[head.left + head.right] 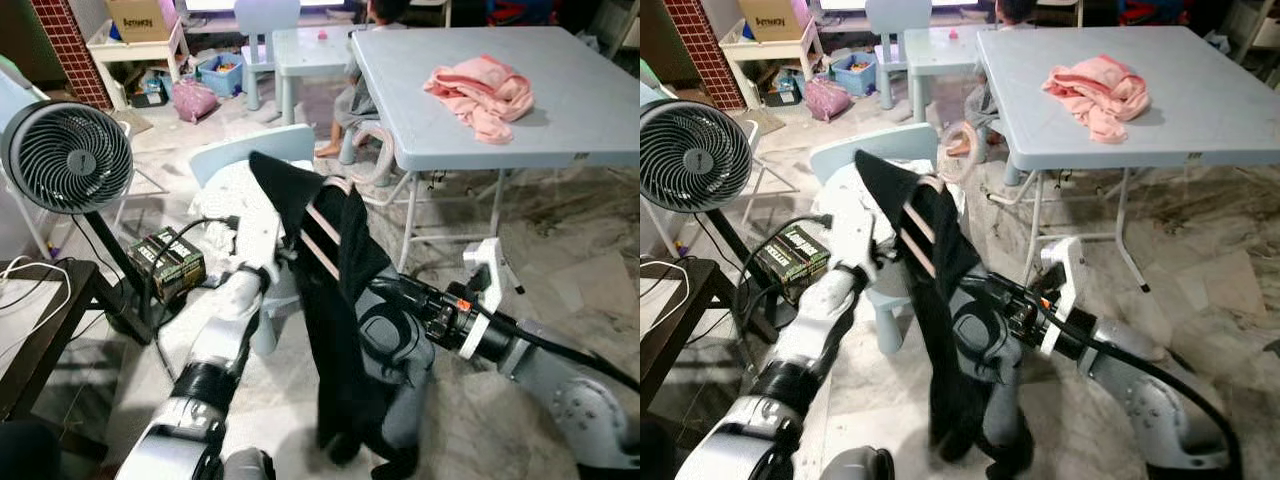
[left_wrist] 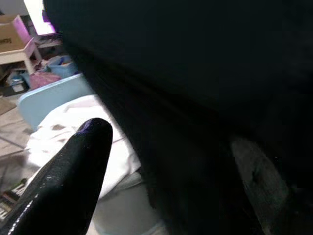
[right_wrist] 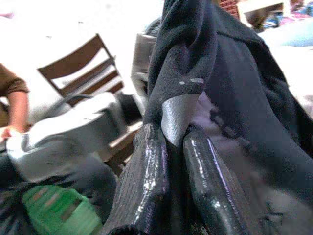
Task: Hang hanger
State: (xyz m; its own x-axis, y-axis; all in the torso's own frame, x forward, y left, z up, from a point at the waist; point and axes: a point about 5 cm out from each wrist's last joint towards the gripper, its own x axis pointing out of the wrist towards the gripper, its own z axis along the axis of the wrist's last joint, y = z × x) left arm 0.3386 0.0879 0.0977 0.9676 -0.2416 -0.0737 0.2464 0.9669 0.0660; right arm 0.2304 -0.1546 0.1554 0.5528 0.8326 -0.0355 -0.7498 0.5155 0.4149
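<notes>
Both arms reach forward, right claw [image 3: 171, 147] pinched closed on cloth.

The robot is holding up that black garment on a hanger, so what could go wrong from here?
The right hand pinches only a fold of the black garment, which might slip free. The garment sits askew on the hanger and could slide off. Its hem hangs near the floor beside the blue chair, so it might snag.

Black garment [image 1: 345, 330] draped over a pink hanger [image 1: 322, 228], between the left arm [image 1: 215, 360] and right arm [image 1: 480, 330].
</notes>
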